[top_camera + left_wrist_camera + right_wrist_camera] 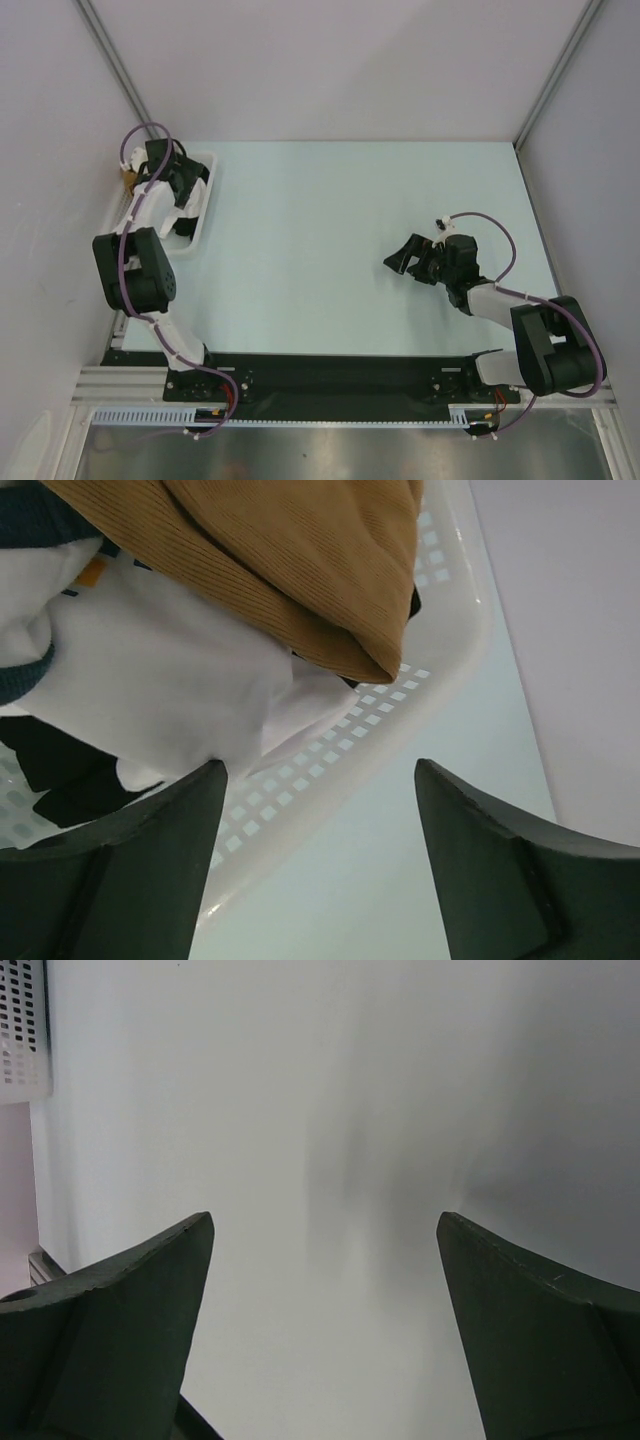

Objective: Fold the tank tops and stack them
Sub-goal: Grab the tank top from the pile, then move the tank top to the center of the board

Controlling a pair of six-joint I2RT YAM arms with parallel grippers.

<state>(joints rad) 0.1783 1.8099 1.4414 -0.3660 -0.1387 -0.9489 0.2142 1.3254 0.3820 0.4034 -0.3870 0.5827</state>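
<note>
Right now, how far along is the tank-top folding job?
Nothing looks done: no folded top lies on the table. In hand: the left gripper hangs open above the white basket, gripping nothing; the right gripper is open. Left: the white tank top, partly under tan ribbed cloth, needs lifting out, folding, stacking.

Broad open lane over the pale blue-green tabletop (330,220), centre out to 12 and 2 o'clock. At 10 o'clock the white perforated plastic basket (208,205) blocks, heaped with mustard ribbed cloth (300,560) and a white navy-trimmed tank top (150,680); the black right arm (480,290) sits at 4.
</note>
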